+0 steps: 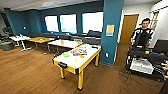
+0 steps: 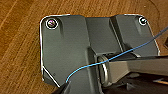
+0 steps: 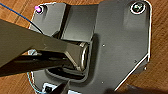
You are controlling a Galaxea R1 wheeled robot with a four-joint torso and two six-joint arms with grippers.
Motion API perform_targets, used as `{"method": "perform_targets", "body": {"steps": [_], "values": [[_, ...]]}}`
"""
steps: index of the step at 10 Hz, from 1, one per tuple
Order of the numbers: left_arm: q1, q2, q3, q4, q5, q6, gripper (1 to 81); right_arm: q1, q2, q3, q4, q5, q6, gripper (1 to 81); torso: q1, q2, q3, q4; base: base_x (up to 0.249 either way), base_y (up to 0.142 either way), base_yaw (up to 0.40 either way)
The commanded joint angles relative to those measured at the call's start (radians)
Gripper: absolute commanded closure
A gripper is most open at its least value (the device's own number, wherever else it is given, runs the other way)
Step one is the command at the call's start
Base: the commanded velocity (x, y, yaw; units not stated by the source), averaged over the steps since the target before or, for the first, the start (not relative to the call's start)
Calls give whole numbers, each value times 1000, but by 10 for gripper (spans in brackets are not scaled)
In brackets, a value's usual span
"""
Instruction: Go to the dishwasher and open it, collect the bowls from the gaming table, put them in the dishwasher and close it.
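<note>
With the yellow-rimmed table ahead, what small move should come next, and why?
Probably drive forward toward the yellow-rimmed, white-topped gaming table: the lime green plastic bowl sits on its top, across bare wooden floor from the robot.

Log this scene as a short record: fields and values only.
place: lounge with wood floor and teal walls
gaming table: white top, yellow rim and legs, ahead of the robot
bowl: lime green, on the gaming table's top
other items on top: orange and multicoloured pieces, unclear
person: at right, beside a teal pillar
</note>
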Motion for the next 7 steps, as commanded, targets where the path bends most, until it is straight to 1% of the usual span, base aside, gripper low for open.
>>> {"method": "perform_targets", "body": {"steps": [1, 7], "values": [[-49, 2, -1, -2, 45, 5, 10, 46, 2, 4, -2, -43, -1, 10, 0, 0, 0, 0, 78, 0, 0], [-49, 0, -1, -2, 45, 3, 10, 48, 2, 4, -2, -42, -1, 10, 0, 0, 0, 0, 87, 0, 0]]}}
